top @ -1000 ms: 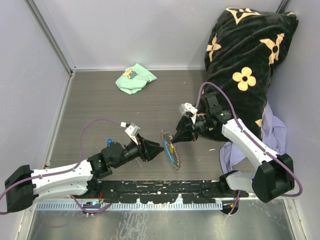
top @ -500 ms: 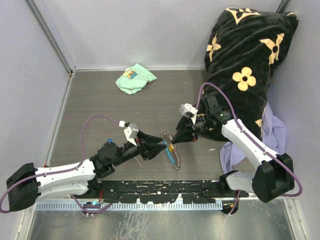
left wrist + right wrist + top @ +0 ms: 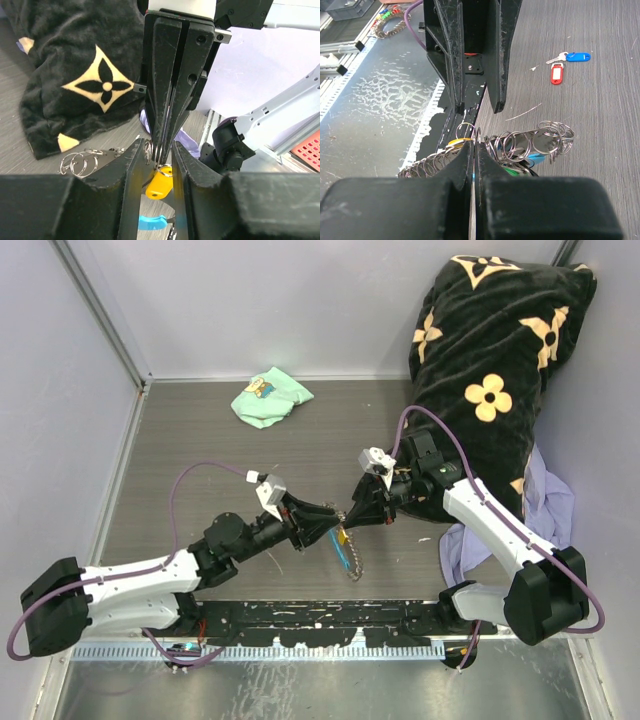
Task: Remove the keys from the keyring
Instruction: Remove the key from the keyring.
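pinching the keyring (image 3: 347,552) in my closed right pincer (image 3: 474,146), above the worktop (image 3: 250,455) left of the black flowered blanket (image 3: 490,350); left pincer (image 3: 156,145) narrowly open around its yellow-tagged key (image 3: 160,182).

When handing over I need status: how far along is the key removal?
Done: the red tag and blue-tagged key lie loose on the table. In hand: right claw pinches the keyring; left claw straddles the yellow-tagged key. Left: that one and a green tag.
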Robot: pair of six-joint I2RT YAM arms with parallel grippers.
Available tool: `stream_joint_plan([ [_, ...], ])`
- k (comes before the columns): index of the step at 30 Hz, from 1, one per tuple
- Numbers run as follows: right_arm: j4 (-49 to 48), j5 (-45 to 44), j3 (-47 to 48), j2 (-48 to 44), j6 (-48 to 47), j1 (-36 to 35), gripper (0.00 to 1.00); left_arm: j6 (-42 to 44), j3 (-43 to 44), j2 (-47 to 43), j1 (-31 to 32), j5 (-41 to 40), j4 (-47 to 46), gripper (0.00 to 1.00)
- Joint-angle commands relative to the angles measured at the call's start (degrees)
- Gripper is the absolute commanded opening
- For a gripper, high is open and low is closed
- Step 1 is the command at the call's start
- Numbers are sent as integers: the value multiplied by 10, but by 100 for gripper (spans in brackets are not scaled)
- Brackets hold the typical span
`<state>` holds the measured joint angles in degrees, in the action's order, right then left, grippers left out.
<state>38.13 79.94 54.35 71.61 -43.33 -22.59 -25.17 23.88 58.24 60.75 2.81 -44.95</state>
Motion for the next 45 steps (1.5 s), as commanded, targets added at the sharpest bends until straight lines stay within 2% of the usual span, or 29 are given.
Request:
stream_joint_plan([
  [1, -17, 36, 5, -20, 0, 1, 1, -3, 35, 8, -7, 24, 1, 28],
  [12, -17, 36, 5, -18, 0, 1, 1, -11, 41, 28, -19, 81, 3, 21],
  [27, -17, 37, 5, -18, -1, 1, 1, -18, 47, 42, -39, 113, 33, 17],
  [37, -17, 38, 4, -19, 0, 1, 1, -22, 60, 57, -40, 125, 18, 16],
  [45, -16, 35, 3, -21, -1, 0, 1, -19, 54, 55, -41, 138, 10, 0],
])
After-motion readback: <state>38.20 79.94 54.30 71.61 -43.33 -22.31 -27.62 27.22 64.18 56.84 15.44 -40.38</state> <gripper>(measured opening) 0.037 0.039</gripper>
